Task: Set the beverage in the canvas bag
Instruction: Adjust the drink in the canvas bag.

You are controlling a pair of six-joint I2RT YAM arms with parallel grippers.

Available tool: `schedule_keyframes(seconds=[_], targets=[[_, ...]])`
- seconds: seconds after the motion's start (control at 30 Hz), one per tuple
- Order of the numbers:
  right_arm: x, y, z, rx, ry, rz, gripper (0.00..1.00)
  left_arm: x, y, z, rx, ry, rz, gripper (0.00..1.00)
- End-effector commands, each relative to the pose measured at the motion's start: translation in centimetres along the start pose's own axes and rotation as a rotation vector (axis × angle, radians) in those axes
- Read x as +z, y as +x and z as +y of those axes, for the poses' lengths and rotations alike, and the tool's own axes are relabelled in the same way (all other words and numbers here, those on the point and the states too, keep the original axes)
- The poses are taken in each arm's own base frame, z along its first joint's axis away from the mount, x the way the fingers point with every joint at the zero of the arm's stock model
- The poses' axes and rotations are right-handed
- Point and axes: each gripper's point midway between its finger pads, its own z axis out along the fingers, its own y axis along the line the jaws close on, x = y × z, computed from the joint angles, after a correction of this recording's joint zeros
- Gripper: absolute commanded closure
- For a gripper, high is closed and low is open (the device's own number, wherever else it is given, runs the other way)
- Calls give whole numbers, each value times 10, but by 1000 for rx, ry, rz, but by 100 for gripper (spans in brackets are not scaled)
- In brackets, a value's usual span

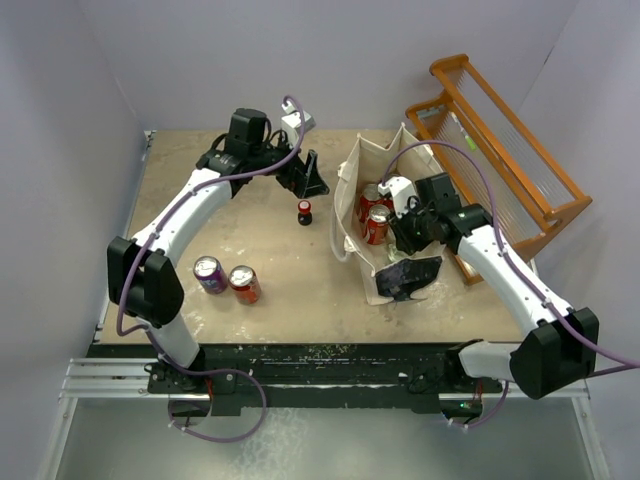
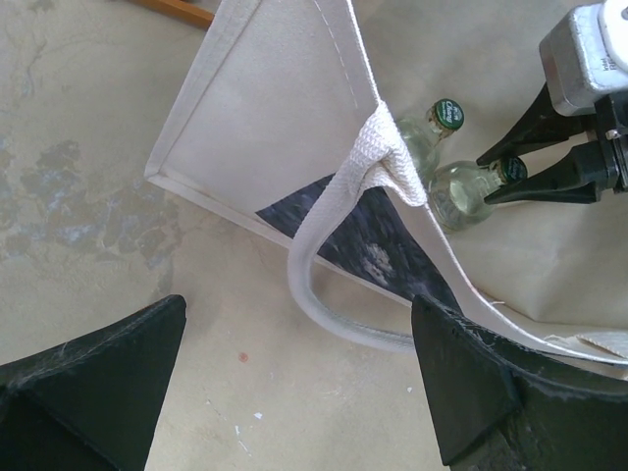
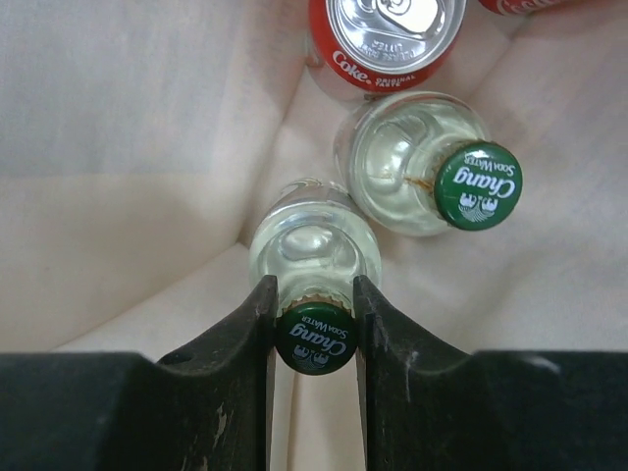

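Has the soda-water bottle (image 3: 314, 250) pinched by its green cap in the right gripper (image 3: 314, 299), low inside the canvas bag (image 1: 352, 190) toward the desk's right edge. Risks glass knocking the second bottle (image 3: 417, 162) just beside it if released leaning, or snagging the bag's soft wall on withdrawal. Shows the left gripper (image 2: 297, 334) wide open, empty.

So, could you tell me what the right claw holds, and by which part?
A clear glass bottle with a green cap, gripped at its neck, right at the cap.
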Motion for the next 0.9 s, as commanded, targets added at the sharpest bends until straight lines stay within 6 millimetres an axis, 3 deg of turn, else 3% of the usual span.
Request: schedule_keyframes(seconds=[0.0,0.63,0.87], targets=[[-31,-23,-30,5,179,-95,100,-5,-32,-1,46,-1,-82,1],[-60,-34,-62,23,370,-135,100,-5,-31,-2,44,-1,-85,1],[-34,-6,-54,18,330,-50,100,-6,-27,1,52,-10,-71,1]])
